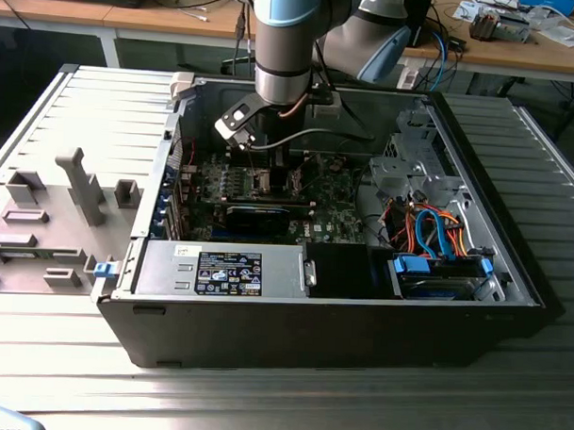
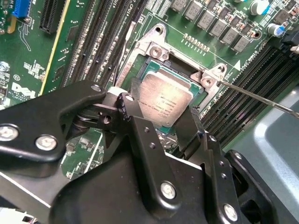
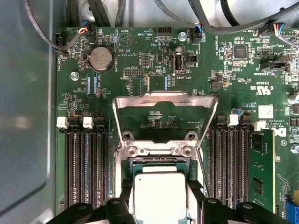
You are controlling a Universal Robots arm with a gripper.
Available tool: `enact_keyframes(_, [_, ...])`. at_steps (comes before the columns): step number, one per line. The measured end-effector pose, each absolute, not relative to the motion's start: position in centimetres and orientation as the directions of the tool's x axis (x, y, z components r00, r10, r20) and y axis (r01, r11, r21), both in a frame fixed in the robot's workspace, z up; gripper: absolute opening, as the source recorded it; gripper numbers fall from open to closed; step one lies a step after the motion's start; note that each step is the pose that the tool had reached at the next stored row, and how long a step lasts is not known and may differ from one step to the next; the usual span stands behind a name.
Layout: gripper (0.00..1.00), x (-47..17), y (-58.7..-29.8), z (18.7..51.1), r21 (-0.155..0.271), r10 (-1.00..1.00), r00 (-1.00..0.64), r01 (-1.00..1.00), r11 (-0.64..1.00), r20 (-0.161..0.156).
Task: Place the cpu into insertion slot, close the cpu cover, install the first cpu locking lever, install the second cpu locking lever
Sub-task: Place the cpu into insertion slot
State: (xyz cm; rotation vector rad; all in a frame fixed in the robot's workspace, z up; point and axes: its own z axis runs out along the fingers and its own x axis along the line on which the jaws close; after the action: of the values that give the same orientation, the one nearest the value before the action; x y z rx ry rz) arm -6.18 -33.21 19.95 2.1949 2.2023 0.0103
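Ribbed grey metal table (image 1: pixel 262 403) spreads under the work in the exterior view, with wooden desks (image 1: pixel 86 15) behind it and a grey moulded parts tray (image 1: pixel 42 216) lying at the exterior view's left. On the table an open black computer case (image 1: pixel 311 334) lies on its side, so that its green motherboard (image 3: pixel 140 56) faces up and your arm (image 1: pixel 283 45) can reach straight down into it. Your gripper (image 2: pixel 162 105) is low over the board, its two black fingers (image 2: pixel 127 105) closed on opposite edges of the cpu (image 3: pixel 160 196), a flat square chip with a dull silver top; they appear to press on it, one at each side. You hold the cpu level and square within the insertion slot (image 2: pixel 180 64); whether it is fully seated or a touch above cannot be told. The cpu cover (image 3: pixel 163 96), a silvery frame with a cut-out centre, stands swung back on its hinge just beyond the slot, which leaves the way in open. A thin wire locking lever (image 2: pixel 257 95) juts free to one side, not latched. Rows of black memory slots (image 3: pixel 84 168) flank the insertion slot on both sides.
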Motion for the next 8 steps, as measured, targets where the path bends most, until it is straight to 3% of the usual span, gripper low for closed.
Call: enact_keyframes(8, [0.54,-6.18,-33.2,20.17,0.028,1.0,-0.001,1.0,0.002,-0.018])
